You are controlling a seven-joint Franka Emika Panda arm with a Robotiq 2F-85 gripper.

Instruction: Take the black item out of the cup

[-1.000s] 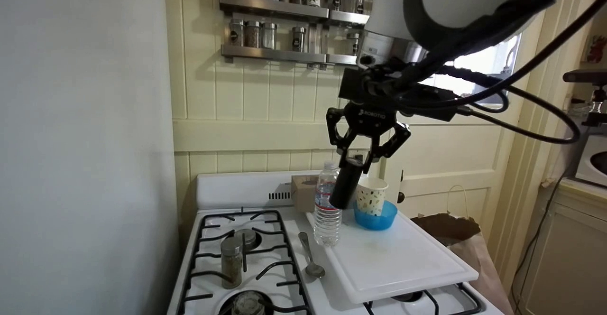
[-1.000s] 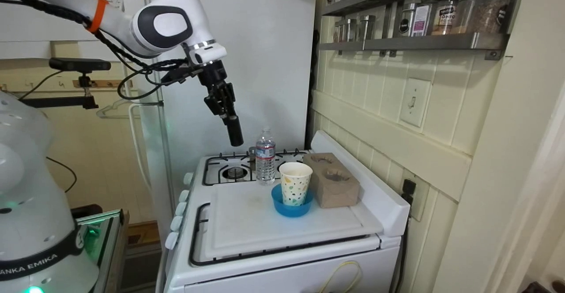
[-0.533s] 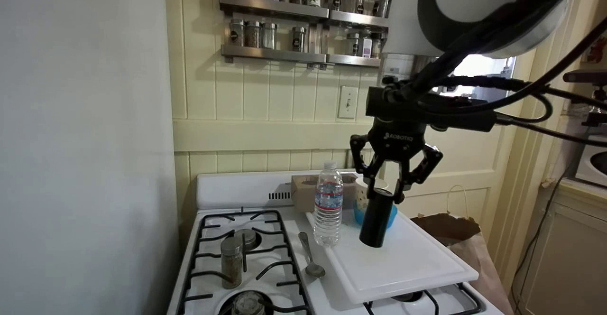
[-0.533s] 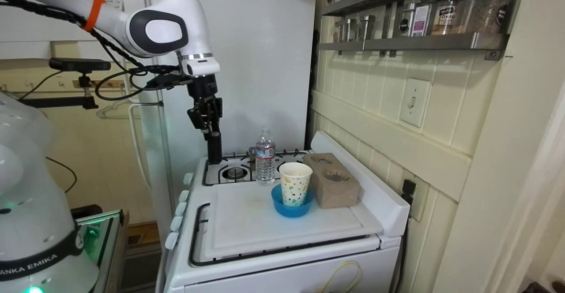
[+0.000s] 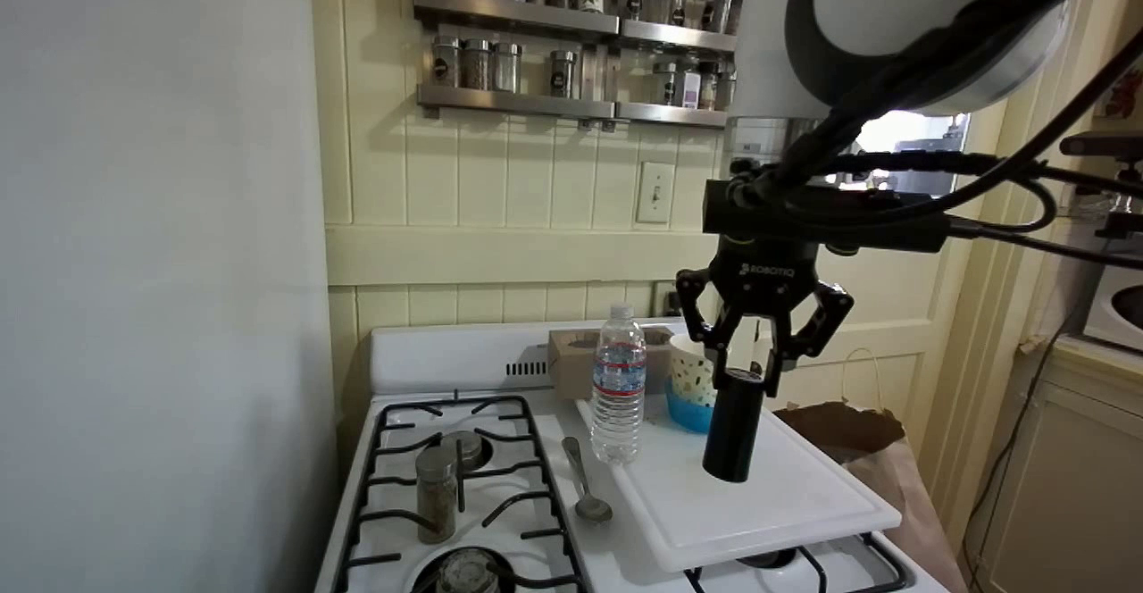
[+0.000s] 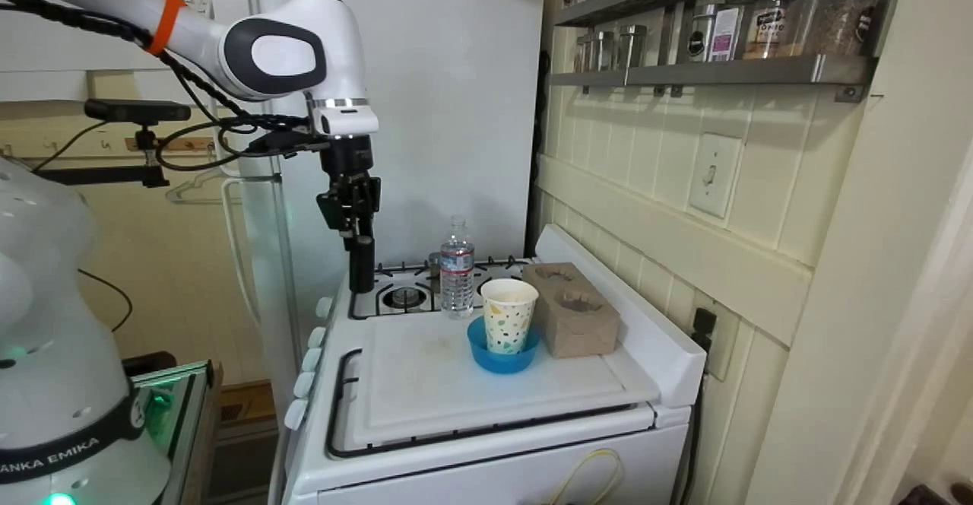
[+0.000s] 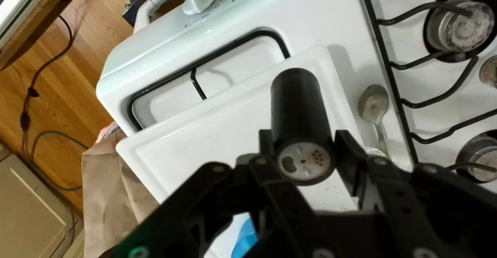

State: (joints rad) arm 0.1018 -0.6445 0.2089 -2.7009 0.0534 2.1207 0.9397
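Observation:
The black item [image 5: 734, 437] is a slim black cylinder with a pale, perforated round top, seen in the wrist view [image 7: 299, 106]. My gripper [image 5: 746, 383] is shut on its upper end, one finger on each side, and holds it nearly upright in the air. It also shows under the gripper [image 6: 360, 242] in an exterior view [image 6: 362, 269]. The cup [image 6: 508, 319], white with coloured specks, stands upright in a blue bowl [image 6: 490, 366]; the cylinder is apart from it. In an exterior view the gripper partly covers the cup [image 5: 692, 370].
A white cutting board [image 5: 759, 513] lies on the stove under the bowl. A clear water bottle [image 5: 618, 396], a spoon [image 5: 585, 486] and a brown carton [image 6: 574, 322] stand or lie near. A glass jar [image 5: 436, 495] stands among the burner grates [image 5: 536, 450].
My gripper has carried the black cylinder down and away from the cup and wall, towards the stove's front. The cylinder has gone from tilted to nearly upright; movement in the last half second is small.

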